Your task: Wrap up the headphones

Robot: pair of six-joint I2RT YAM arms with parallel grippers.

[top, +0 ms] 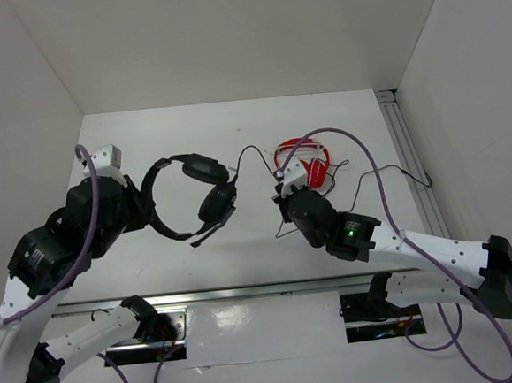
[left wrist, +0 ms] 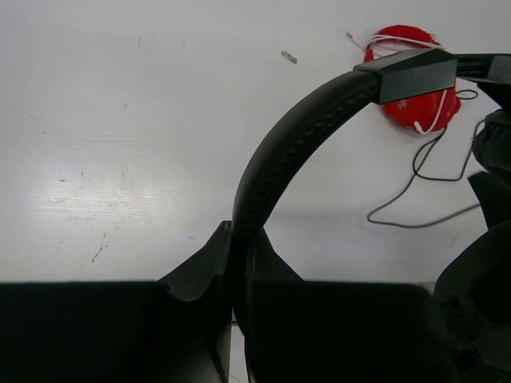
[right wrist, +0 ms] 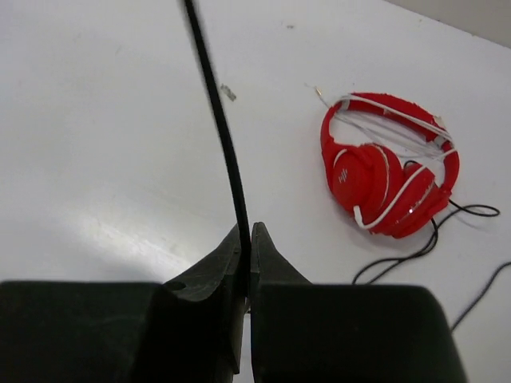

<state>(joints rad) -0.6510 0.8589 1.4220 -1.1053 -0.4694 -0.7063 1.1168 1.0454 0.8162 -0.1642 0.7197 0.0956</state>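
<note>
The black headphones (top: 205,195) hang above the table left of centre, earcups to the right. My left gripper (top: 140,206) is shut on their headband (left wrist: 279,152), which arches up and right from the jaws in the left wrist view. Their thin black cable (top: 246,157) runs from the earcups to my right gripper (top: 280,192), which is shut on it. In the right wrist view the cable (right wrist: 219,136) rises straight out from between the closed jaws of the right gripper (right wrist: 247,233).
Red headphones (top: 304,163) with a white cord lie on the table at the back right, close to the right gripper, also seen as the red headphones (right wrist: 389,169). Loose black cable (top: 387,170) trails to the right toward a metal rail (top: 413,157).
</note>
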